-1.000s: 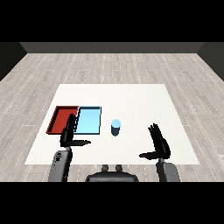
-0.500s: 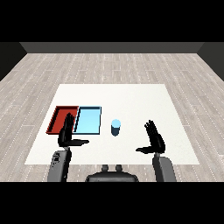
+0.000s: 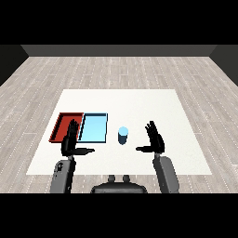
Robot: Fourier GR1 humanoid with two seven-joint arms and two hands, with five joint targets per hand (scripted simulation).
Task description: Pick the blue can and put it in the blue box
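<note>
While the blue can (image 3: 122, 135) is standing upright on the table just right of the blue tray (image 3: 93, 127), the right hand (image 3: 155, 140) is hovering nearer, open and empty, apparently to the can's right; the left hand (image 3: 70, 142) is idling open.

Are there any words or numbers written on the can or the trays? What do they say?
None: no words, numbers or signs can be read anywhere.
Blue can: plain light blue, no label to be seen.
Red tray: plain, no writing.
Light blue tray: plain, no writing.
White table: no marks.
Left hand and right hand: plain black, no lettering.
</note>
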